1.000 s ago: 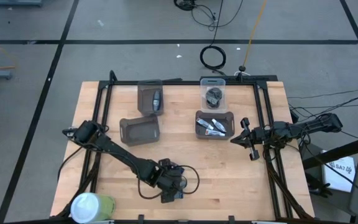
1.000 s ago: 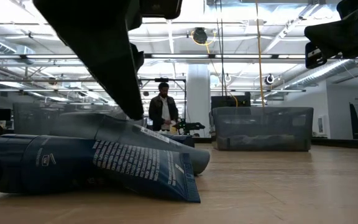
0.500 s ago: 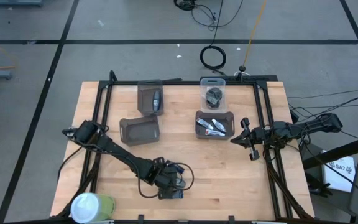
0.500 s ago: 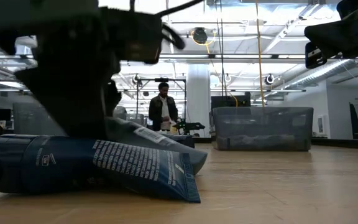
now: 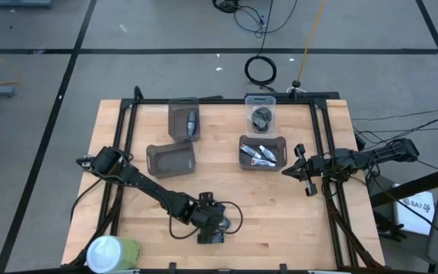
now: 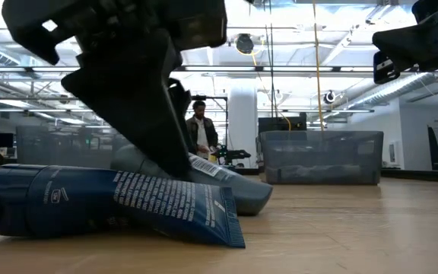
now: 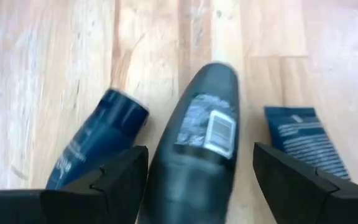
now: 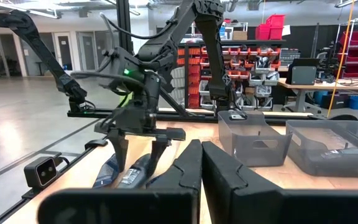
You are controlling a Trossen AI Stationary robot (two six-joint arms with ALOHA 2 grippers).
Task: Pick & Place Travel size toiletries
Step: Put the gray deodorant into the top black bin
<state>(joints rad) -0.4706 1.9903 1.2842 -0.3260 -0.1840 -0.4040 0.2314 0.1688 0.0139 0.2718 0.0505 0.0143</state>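
My left gripper [image 5: 213, 224] is open near the table's near edge, lowered over a dark grey oblong bottle [image 7: 204, 137] with a white label. Its fingers stand on either side of the bottle. Two dark blue tubes lie beside the bottle on the wood, one [image 7: 98, 146] on one side and one [image 7: 306, 143] on the other. The low view shows the left gripper [image 6: 139, 99] above the bottle [image 6: 234, 190] and a blue tube [image 6: 90, 202]. My right gripper [image 5: 303, 169] waits shut at the table's right edge. My left gripper straddles the dark grey bottle from above, with its fingers across the bottle's length. One finger [image 7: 126, 180] is close against the bottle's side [image 7: 166, 165], and I cannot tell whether it touches. The bottle lies on the table.
An empty grey bin [image 5: 172, 160], a bin with a dark item [image 5: 185, 122], a clear bin with dark lumps [image 5: 261, 114] and a grey bin with white tubes [image 5: 262, 152] stand toward the far side. A white-and-green cylinder [image 5: 112, 251] lies at the near left corner.
My left gripper has shifted a little to the left and back to the right near the near edge, turned, and come down over the toiletries. In the low view the dark grey bottle has slid slightly to the right. The blue tube has stayed put.
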